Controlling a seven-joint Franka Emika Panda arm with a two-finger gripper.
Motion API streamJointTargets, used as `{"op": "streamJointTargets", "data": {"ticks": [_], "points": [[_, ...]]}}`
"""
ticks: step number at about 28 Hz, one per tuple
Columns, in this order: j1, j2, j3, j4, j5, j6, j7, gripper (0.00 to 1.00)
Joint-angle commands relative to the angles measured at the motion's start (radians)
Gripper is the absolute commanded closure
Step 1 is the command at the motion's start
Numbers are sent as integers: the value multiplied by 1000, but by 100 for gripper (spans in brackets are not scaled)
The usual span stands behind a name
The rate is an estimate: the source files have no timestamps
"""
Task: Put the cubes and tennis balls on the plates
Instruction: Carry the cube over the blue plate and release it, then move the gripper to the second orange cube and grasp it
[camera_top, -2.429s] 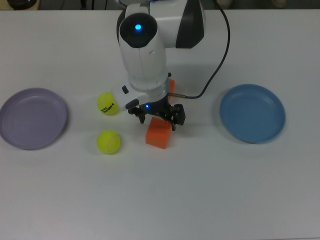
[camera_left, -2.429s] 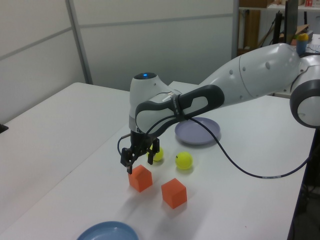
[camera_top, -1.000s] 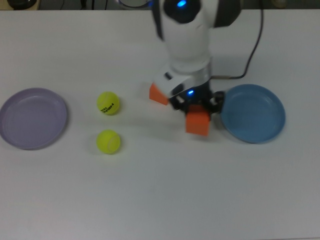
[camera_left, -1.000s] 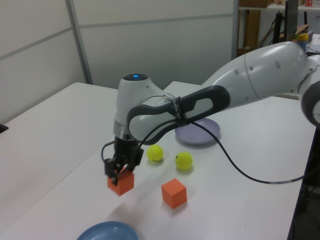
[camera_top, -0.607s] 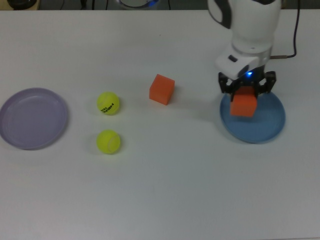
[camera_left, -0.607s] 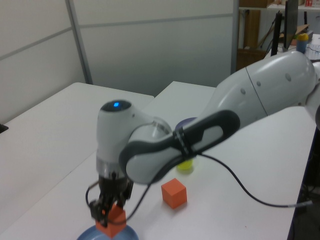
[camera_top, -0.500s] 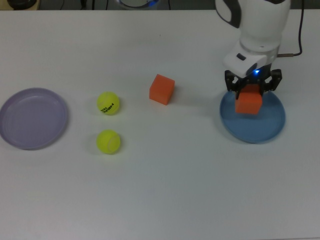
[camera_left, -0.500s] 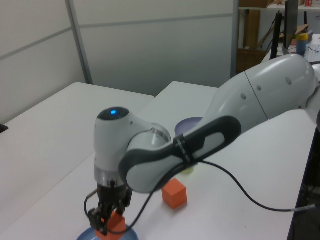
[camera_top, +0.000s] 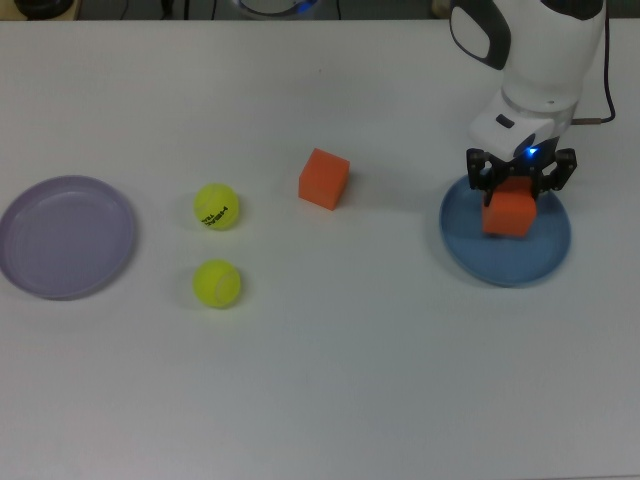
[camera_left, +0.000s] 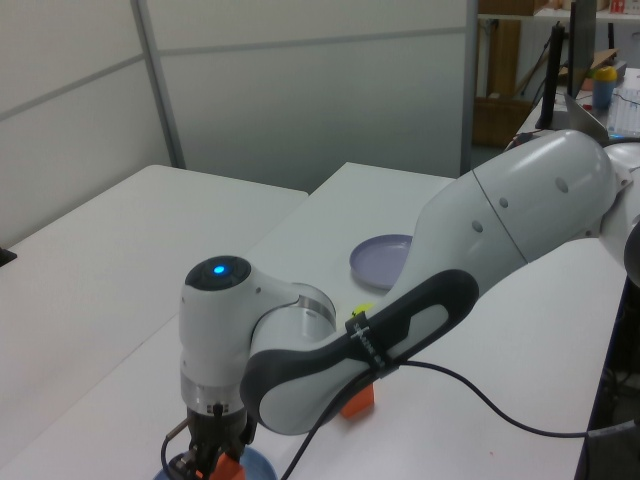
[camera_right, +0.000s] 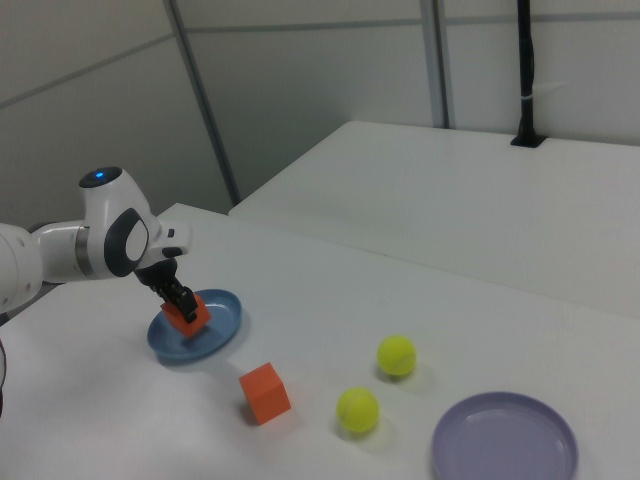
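Top view, left to right: purple plate (camera_top: 66, 237) bare; two balls (camera_top: 216, 207) (camera_top: 217, 283) on the table (camera_top: 330, 380); free cube (camera_top: 324, 178) mid-table. Far right, the hand (camera_top: 521, 187) grips the second cube (camera_top: 509, 213), clamped between its fingers directly over the blue plate (camera_top: 505, 265). Judged: the cube lies straight below the hand and inside the rim, so release needs only a short descent.
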Motion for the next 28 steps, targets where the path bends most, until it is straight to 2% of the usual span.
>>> {"op": "streamJointTargets", "data": {"ticks": [1,5,10,15,21,28], "points": [[0,1,5,-5,-24,17,31,0],[-1,-29,5,-7,-20,4,31,0],[-15,-121,-6,-27,-10,-96,35,0],[-81,-195,-8,-53,8,-193,40,0],[-171,-289,-15,-174,25,-199,69,0],[-253,-307,-17,-267,25,-188,72,0]]}}
